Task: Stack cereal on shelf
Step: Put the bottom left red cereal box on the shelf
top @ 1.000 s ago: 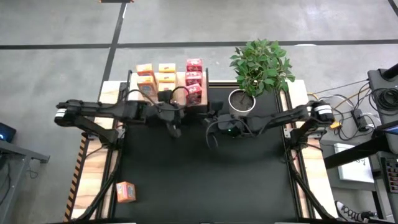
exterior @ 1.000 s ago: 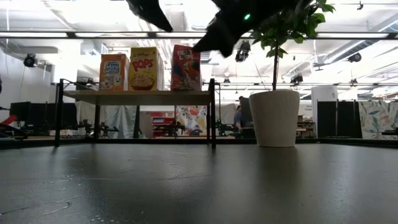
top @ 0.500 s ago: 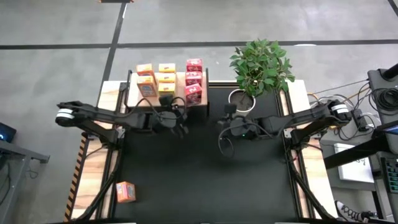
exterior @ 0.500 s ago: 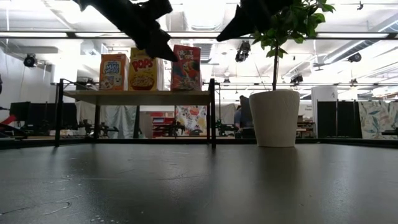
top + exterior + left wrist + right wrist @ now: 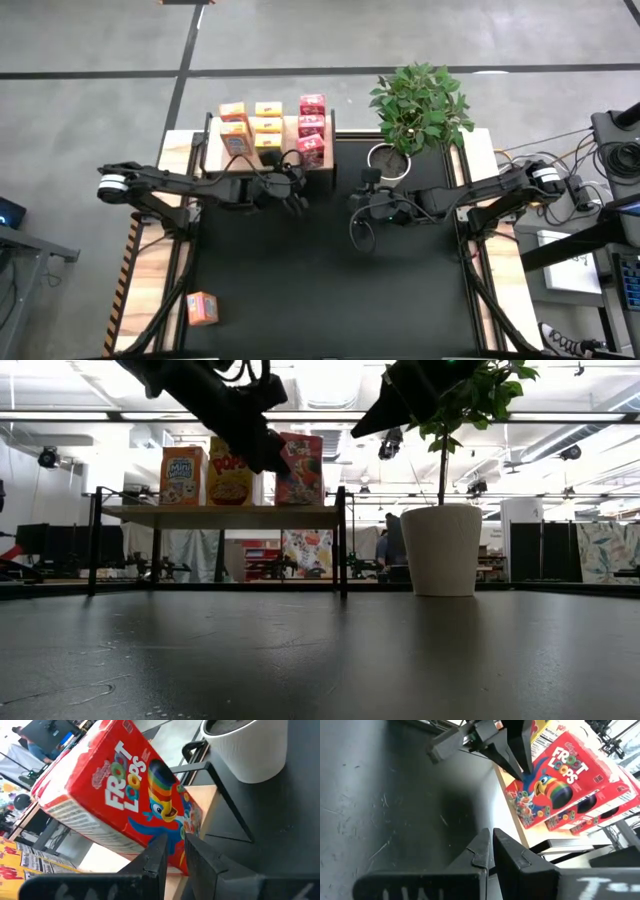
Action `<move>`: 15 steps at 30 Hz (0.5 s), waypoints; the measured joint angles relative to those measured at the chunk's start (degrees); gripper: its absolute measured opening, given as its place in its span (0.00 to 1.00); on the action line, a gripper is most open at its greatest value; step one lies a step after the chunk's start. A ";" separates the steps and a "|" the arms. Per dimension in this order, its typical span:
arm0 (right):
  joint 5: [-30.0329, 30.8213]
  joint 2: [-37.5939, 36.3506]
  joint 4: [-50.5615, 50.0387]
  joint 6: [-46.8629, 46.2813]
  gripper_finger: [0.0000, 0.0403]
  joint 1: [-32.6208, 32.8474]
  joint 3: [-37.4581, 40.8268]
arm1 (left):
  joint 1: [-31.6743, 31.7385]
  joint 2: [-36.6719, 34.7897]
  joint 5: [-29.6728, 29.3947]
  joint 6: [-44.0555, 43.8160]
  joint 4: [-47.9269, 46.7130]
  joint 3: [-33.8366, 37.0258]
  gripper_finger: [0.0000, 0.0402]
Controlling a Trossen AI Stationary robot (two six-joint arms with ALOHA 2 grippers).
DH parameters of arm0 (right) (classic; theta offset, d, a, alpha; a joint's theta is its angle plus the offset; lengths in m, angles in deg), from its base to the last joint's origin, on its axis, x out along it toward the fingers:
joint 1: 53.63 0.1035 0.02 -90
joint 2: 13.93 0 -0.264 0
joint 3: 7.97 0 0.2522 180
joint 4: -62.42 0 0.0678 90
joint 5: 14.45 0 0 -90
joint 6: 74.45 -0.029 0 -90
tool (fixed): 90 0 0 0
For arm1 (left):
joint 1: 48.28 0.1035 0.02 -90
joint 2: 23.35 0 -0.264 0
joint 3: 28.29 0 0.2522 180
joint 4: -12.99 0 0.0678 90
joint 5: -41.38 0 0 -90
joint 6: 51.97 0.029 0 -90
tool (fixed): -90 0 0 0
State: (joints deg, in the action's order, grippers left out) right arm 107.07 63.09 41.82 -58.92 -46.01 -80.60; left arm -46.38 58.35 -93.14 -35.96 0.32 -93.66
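Far left, near front edge of desk (image 5: 320, 290): lone orange cereal box (image 5: 202, 308) lying flat, well apart from both arms.

Left arm reaching in from desk's left side toward shelf (image 5: 290, 128). Left end effector (image 5: 297, 203) just in front of shelf's right end, fingers nearly together w/ only a thin gap, nothing held. Left wrist view: fingertips (image 5: 159, 851) right at the lower printed face of front red box (image 5: 125, 805); contact vs. just short, cannot tell. Low view: same end effector (image 5: 262, 450) dark in front of yellow box (image 5: 228, 472) and red box (image 5: 300, 468), above shelf board (image 5: 225, 514).

On shelf, high view, three rows running front to back: orange boxes (image 5: 234, 125) on left, yellow boxes (image 5: 267, 122) in middle, red boxes (image 5: 311, 125) on right. Low view shows front orange box (image 5: 182, 476) upright, other two fronts beside it, all standing on the board. Red row closest to left end effector, just behind it.

Right of shelf: white plant pot (image 5: 388, 160) w/ green plant (image 5: 420, 105), near desk's back edge.

Right arm coming in from desk's right side, right end effector (image 5: 357, 222) hanging over open dark desk in front of pot, well apart from shelf. Right wrist view: fingers (image 5: 481, 851) closed tight together, empty; red box (image 5: 560, 780) and left end effector (image 5: 522, 757) farther off ahead. Low view: right end effector (image 5: 400, 400) up high beside the plant leaves.
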 joint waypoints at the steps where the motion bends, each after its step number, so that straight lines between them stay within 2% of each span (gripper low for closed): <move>1: 0.01 0.00 0.03 -0.04 0.03 0.00 0.08 | 0.32 0.20 -0.01 0.00 0.12 0.00 0.12; 15: 0.02 0.00 0.03 -0.55 0.03 0.00 0.18 | 1.68 0.73 0.03 0.10 0.30 0.00 0.12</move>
State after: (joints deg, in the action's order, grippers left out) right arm 107.10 63.09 41.85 -59.47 -46.01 -80.42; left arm -44.70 59.09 -93.11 -35.86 0.62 -93.67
